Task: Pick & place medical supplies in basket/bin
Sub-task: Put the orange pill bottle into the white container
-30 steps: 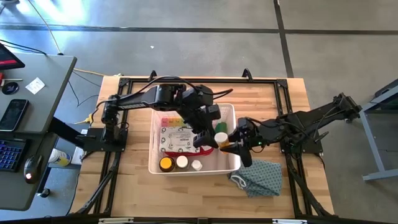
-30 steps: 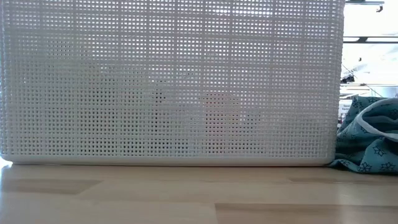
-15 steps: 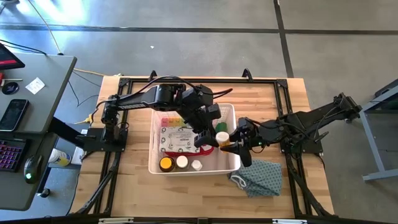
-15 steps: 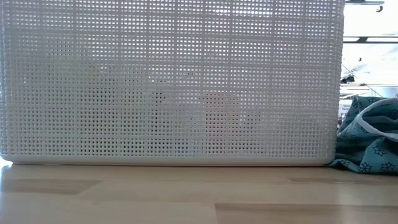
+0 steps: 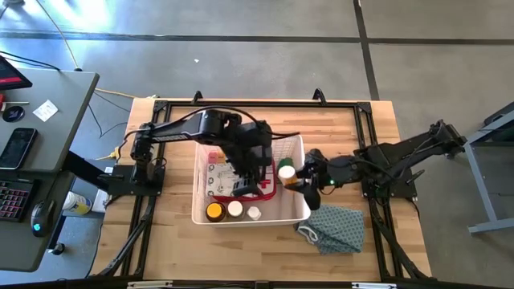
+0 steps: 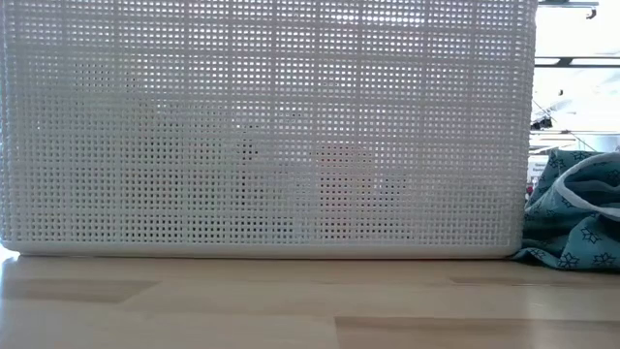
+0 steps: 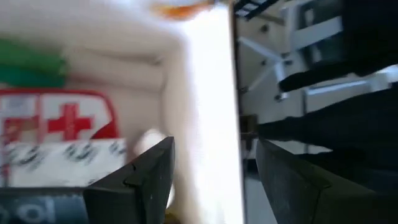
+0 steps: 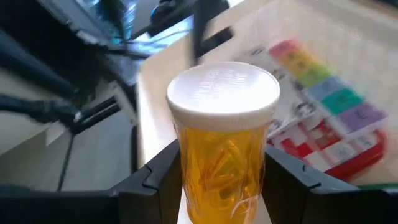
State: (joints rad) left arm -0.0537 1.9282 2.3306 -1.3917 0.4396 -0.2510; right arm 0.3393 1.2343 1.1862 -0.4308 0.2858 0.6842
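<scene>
The white lattice basket (image 5: 299, 210) stands mid-table and fills the low view (image 6: 262, 126). In it lie the red first-aid case (image 5: 229, 183), the rainbow pill organiser (image 5: 214, 156), a green roll (image 5: 283, 163) and three small bottles along its near wall (image 5: 234, 210). My left gripper (image 5: 245, 186) hovers open over the red case (image 7: 68, 118), above the basket. My right gripper (image 5: 295, 178) is at the basket's right side, shut on an amber bottle with a white cap (image 5: 286, 171). My right gripper (image 8: 222, 186) pinches the amber bottle's body (image 8: 221, 165) below the white cap (image 8: 222, 90), one finger (image 8: 155, 180) on each side. The fingers come roughly level from the table's right. The bottle stands upright in the hold, lifted clear above the basket's right part.
A teal patterned cloth (image 5: 333, 229) lies on the table right of the basket's near corner and also shows in the low view (image 6: 576, 218). Black frame rails (image 5: 345, 104) run round the tabletop. A desk with a keyboard (image 5: 16, 197) stands left of the table.
My left gripper has drawn away from the amber bottle toward the table's left and now stands over the red case. My right gripper, with the bottle, has barely moved.
</scene>
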